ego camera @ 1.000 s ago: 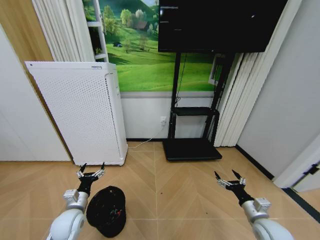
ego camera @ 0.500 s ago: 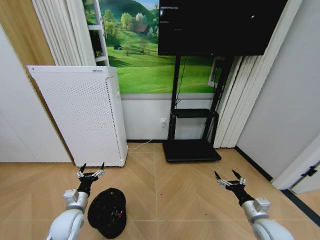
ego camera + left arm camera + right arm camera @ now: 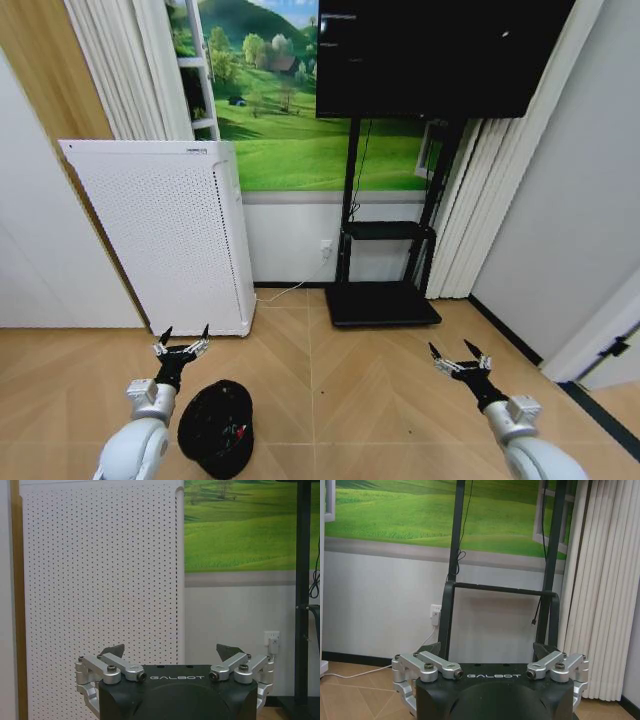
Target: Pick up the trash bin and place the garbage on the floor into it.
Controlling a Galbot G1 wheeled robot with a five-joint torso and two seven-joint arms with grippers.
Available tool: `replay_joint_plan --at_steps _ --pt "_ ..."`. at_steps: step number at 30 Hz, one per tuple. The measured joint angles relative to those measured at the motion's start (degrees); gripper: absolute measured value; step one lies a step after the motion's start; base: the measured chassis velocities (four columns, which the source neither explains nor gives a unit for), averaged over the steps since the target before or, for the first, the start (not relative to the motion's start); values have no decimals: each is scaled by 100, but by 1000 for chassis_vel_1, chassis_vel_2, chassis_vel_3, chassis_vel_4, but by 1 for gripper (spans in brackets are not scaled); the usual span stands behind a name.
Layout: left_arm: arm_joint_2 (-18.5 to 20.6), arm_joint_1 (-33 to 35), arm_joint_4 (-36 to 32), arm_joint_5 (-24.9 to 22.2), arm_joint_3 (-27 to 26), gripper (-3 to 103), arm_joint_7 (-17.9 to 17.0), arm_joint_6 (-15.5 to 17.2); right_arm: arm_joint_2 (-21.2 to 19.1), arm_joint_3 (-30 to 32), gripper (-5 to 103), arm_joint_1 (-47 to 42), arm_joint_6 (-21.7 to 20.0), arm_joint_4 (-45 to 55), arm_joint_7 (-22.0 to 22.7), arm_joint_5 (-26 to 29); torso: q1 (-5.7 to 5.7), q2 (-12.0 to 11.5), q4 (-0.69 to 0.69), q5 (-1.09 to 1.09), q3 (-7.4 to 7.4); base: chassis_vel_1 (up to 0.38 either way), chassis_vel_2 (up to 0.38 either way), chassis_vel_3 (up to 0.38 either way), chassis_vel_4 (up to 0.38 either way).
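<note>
Head view: the trash bin (image 3: 216,428) sits on the wood floor just right of my left gripper (image 3: 180,340), apart from it. My right gripper (image 3: 459,356) hovers well away. Both spread wide, empty.

Left wrist view: white perforated appliance (image 3: 100,590) ahead.

Right wrist view: black TV stand (image 3: 500,590) ahead.

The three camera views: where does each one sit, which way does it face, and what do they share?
Head view: high, looking forward and down at the wooden floor; left gripper, right gripper, small black mesh trash bin.
Left wrist view: behind the open left gripper, facing the tall white perforated box appliance, shared with head view.
Right wrist view: behind the open right gripper, facing the black stand.
</note>
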Motion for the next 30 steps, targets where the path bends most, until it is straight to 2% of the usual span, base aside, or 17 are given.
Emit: replay_joint_plan --at_steps 30 --pt "0 0 0 0 0 100 0 -1 0 0 100 0 0 0 0 0 222 690 0 0 469 0 0 0 0"
